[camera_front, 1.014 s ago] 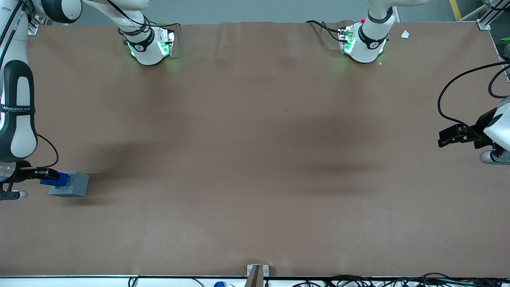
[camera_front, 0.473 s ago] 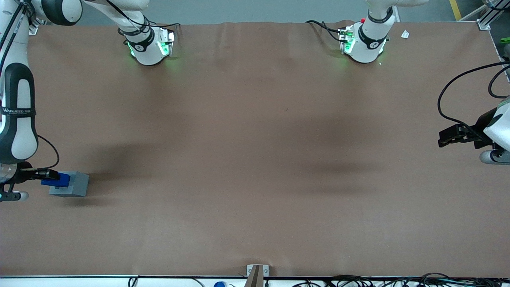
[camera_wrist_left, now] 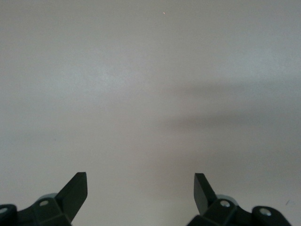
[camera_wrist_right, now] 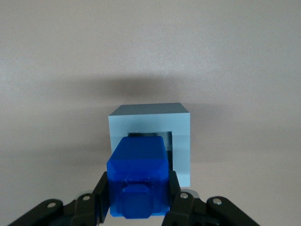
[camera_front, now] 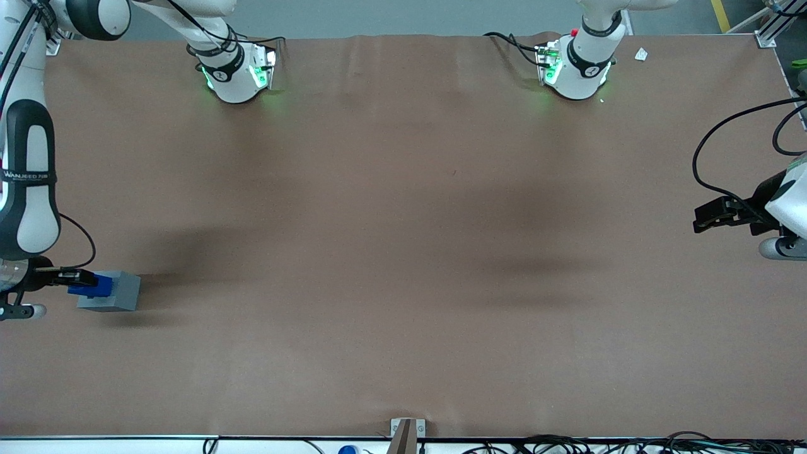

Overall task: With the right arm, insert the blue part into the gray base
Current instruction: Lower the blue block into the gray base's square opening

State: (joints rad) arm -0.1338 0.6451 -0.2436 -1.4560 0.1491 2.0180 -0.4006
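The gray base (camera_front: 116, 291) sits on the brown table at the working arm's end. In the right wrist view the gray base (camera_wrist_right: 181, 136) shows its square recess. My right gripper (camera_front: 79, 279) is shut on the blue part (camera_front: 88, 287) and holds it over the base's recess. In the right wrist view the gripper (camera_wrist_right: 138, 195) clamps the blue part (camera_wrist_right: 138, 176) between both fingers, and the part covers most of the recess. I cannot tell whether the part touches the base.
The brown table cover (camera_front: 403, 252) spreads wide toward the parked arm's end. Two arm bases (camera_front: 236, 72) stand at the table edge farthest from the front camera. A small metal bracket (camera_front: 406, 432) sits at the edge nearest the camera.
The gripper with the blue part has sunk slightly toward the gray base. The base has not moved.
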